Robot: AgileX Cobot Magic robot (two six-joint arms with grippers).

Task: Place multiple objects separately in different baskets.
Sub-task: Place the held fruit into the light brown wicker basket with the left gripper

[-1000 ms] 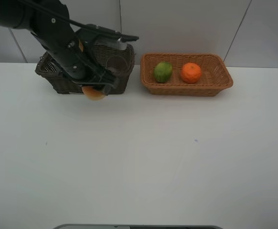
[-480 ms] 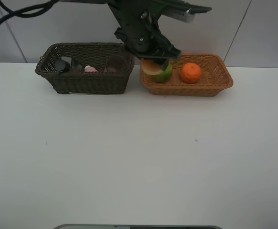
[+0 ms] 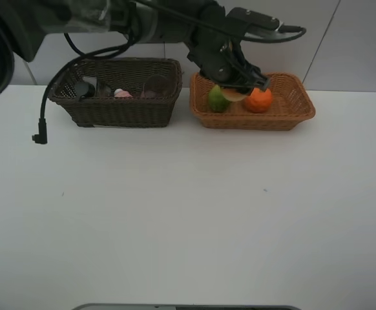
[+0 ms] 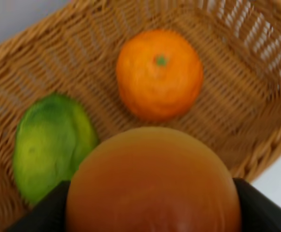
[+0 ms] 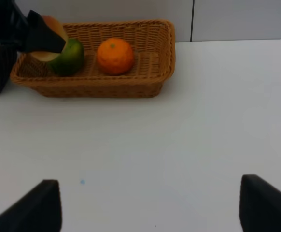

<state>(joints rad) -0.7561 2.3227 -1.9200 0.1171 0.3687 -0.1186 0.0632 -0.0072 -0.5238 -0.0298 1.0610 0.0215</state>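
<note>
My left gripper point(image 3: 234, 90) reaches across over the orange-tan basket point(image 3: 298, 113) and is shut on the orange-red bun point(image 3: 235, 96). In the left wrist view the bun point(image 4: 152, 179) fills the space between the dark fingers point(image 4: 259, 208), just above the green fruit point(image 4: 53, 145) and the tangerine point(image 4: 160, 72). Both fruits lie in that basket, the green fruit point(image 3: 216, 99) and the tangerine point(image 3: 260, 100). The dark brown basket point(image 3: 117, 113) holds the grey pump dispenser point(image 3: 83, 88), pink bottle point(image 3: 122, 93) and mauve cup point(image 3: 156, 85). My right gripper point(image 5: 150, 212) is open over bare table.
A black cable with a plug point(image 3: 41, 137) hangs from the left arm over the white table point(image 3: 188, 213) in front of the dark basket. A grey edge point(image 3: 188, 307) shows at the table's near side.
The left arm has carried the bun from in front of the dark brown basket rightwards to above the orange-tan basket, between the two fruits. The right gripper has not moved.
</note>
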